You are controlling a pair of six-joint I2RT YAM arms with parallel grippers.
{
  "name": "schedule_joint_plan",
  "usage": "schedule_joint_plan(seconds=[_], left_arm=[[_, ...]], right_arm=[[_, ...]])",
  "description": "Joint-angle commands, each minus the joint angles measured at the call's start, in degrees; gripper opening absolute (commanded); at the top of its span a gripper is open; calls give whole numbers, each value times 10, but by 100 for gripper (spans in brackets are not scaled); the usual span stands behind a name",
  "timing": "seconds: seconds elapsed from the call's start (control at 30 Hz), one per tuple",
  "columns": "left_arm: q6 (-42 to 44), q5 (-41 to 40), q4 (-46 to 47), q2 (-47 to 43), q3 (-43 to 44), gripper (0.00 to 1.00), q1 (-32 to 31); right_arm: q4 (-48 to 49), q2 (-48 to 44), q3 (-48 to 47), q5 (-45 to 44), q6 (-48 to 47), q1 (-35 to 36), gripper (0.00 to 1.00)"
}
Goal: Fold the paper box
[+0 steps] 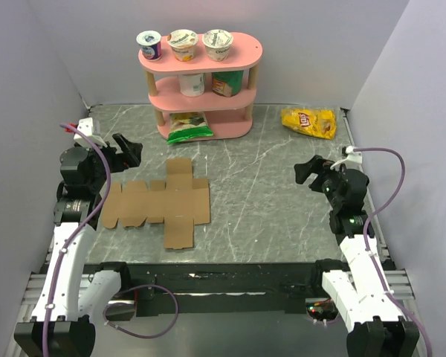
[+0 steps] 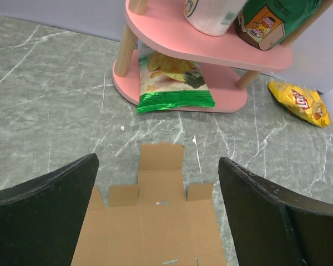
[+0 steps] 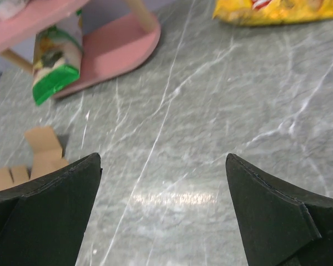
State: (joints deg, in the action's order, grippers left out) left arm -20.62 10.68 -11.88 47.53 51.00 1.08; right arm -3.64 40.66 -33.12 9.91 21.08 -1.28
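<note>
One sheet makes up the paper box (image 1: 163,204): plain brown cardboard, die-cut into a cross with flaps and creases. It lies flat and unfolded on the tabletop (image 1: 267,216), at about 9 o'clock from the tabletop's middle in the top view. Its long arm runs from 12 to 6 o'clock and its wider arm from 9 to 3. In the left wrist view the far flaps of the paper box (image 2: 155,216) show between the two dark fingers (image 2: 50,205). The right wrist view catches only an edge of it (image 3: 41,152) at 9 o'clock.

Nothing is held by the left gripper (image 1: 128,152), which sits at about 10 o'clock from the sheet, near its left flaps. Its jaws are spread wide, and it does not touch the cardboard. The right gripper (image 1: 309,172) is at 3 o'clock from the sheet, well apart from it, jaws likewise wide and holding nothing, with bare tabletop between its fingers (image 3: 277,216).

At 12 o'clock from the sheet stands a pink three-tier shelf (image 1: 241,53). Three yogurt cups (image 1: 183,43) stand on its top tier, a white cup (image 1: 192,83) and a green carton (image 1: 227,82) on the middle one. A green snack bag (image 1: 188,126) leans out from the bottom tier. A yellow chip bag (image 1: 308,123) lies at 2 o'clock, near the far right corner.
</note>
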Motion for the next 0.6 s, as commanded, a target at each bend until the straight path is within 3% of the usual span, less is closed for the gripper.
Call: schedule_joint_plan(seconds=[0.0,0.23,0.33,0.43,0.57], left_arm=[[2,-11,7,2,9,96,-3],[26,82,26,5,2,96,-7],[30,114,32,12,-4,96,-6],[22,128,40,20,-9,96,-6],[19,134,36,25,-13,96,-6]], right_arm=[[-11,13,-43,58,-17,2,100],[-2,21,-38,83,0,10,100],[26,51,-29,71,26,82,94],[59,120,-33,29,66,180,92],[198,293,-26,134,151,236,88]])
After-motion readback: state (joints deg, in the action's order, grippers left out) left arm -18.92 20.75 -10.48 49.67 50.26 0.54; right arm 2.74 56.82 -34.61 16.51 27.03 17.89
